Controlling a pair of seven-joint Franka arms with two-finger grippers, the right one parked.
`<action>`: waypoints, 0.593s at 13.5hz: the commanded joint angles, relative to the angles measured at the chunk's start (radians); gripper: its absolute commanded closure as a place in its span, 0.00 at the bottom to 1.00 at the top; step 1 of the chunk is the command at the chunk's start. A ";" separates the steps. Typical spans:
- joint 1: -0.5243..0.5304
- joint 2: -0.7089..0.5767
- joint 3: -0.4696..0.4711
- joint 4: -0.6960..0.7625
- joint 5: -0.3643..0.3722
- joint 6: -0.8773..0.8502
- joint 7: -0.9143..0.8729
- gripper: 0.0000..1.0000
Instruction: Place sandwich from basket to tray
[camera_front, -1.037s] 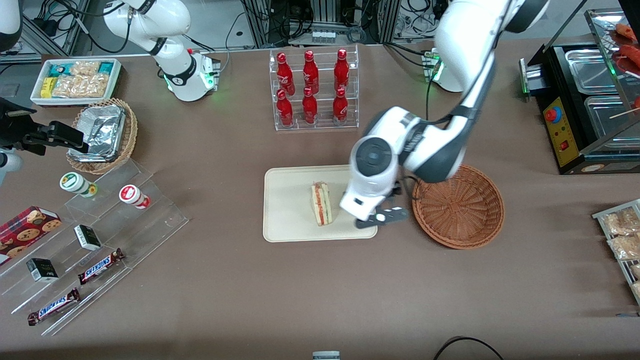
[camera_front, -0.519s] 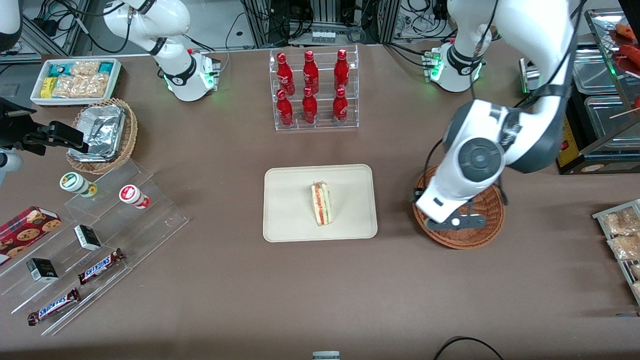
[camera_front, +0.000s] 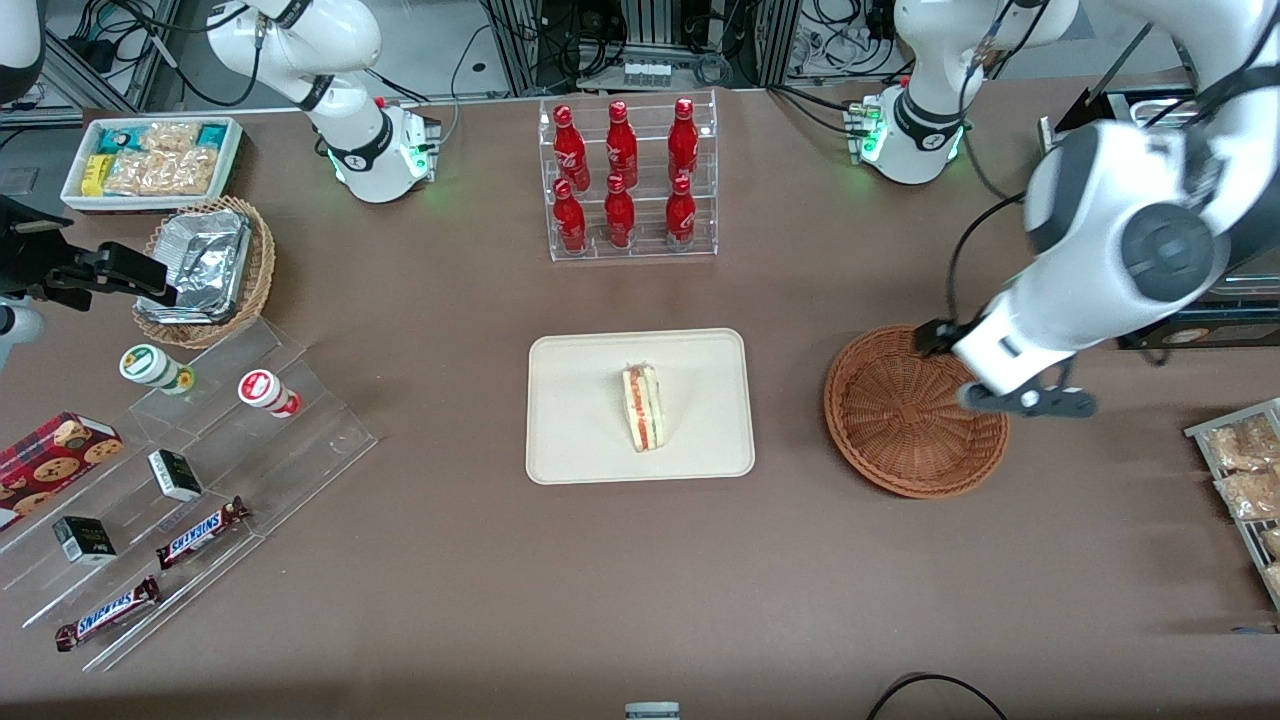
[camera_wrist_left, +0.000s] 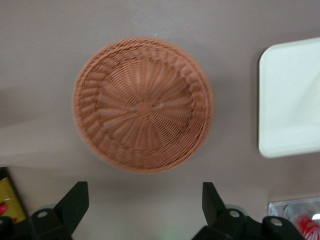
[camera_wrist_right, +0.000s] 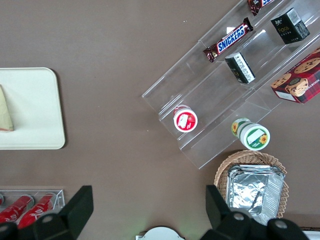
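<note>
Although the task's transfer appears complete, the governing relation is as follows: the sandwich (camera_front: 642, 407) lies on the tray (camera_front: 580, 440), well apart from the claw (camera_front: 1027, 400), toward the parked arm's end of the tabletop (camera_front: 640, 580). The sandwich's long axis runs toward and away from the front camera, filling layers facing up. The claw hangs above the basket (camera_front: 905, 420) rim on the working arm's side; its fingers (camera_wrist_left: 75, 202) are spread wide and hold nothing. The basket is empty, its woven floor fully exposed. The tray holds only the sandwich, near its centre. Judged from this layout, no further grasp is required; remaining motion is likely a retreat.
</note>
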 joint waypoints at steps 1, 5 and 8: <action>0.051 -0.094 0.007 -0.035 -0.023 -0.050 0.127 0.00; 0.056 -0.149 0.054 0.021 -0.001 -0.153 0.160 0.00; 0.068 -0.169 0.076 0.053 0.005 -0.158 0.160 0.00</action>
